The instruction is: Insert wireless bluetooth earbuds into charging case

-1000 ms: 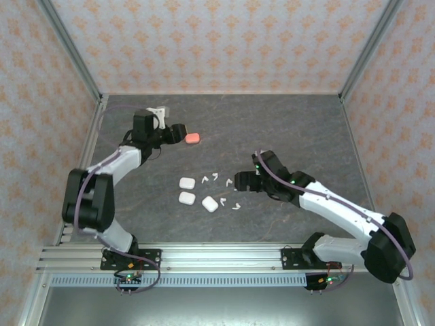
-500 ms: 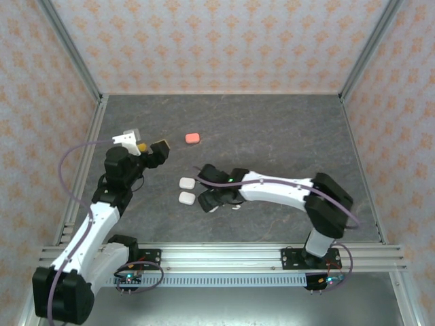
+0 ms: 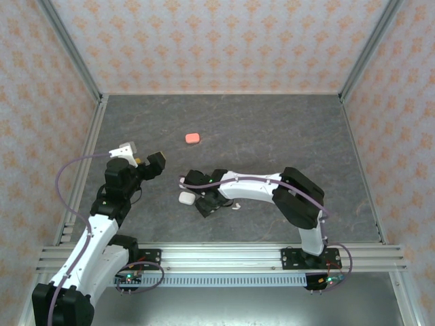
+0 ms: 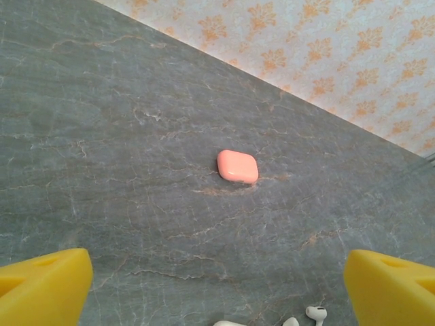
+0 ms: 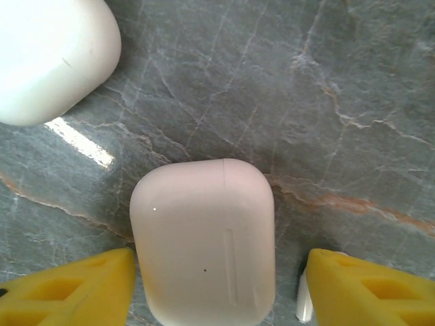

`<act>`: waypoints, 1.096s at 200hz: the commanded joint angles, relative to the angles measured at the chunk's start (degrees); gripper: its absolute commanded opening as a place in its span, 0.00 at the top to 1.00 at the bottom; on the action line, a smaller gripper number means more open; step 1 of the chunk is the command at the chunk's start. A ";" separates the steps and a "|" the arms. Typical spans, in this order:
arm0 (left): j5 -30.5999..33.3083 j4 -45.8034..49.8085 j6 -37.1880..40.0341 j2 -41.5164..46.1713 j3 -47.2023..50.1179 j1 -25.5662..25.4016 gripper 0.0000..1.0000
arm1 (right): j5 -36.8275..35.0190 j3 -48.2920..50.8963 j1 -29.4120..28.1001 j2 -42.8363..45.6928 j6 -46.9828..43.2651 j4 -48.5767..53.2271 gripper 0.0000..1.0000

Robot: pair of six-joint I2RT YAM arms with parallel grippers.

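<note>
Fingers of right gripper (image 5: 221, 285): wide apart, empty, straddling a closed white charging case (image 5: 204, 238) that lies between them and touches neither. Second white case (image 5: 47, 54): beyond the fingertips, off to one side. Earbud (image 5: 304, 303): white sliver just inside one finger, probably a stem, mostly hidden. Fingers of left gripper (image 4: 217, 288): wide, nothing between; pink case (image 4: 237, 166) well ahead. Risk: closing could pinch or flick that earbud, and the smooth case may squirt forward.
</note>
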State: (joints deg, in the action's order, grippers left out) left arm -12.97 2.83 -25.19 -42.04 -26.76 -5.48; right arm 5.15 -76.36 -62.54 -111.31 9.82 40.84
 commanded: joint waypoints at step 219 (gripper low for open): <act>-39.80 10.64 12.36 -10.75 -25.71 -6.82 0.19 | -12.71 18.52 5.86 39.38 -39.42 -26.54 0.63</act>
State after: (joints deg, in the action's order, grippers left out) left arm -44.21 9.76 -16.08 -51.88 -48.42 -9.98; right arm -4.84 -60.16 -56.69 -77.34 -18.22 22.00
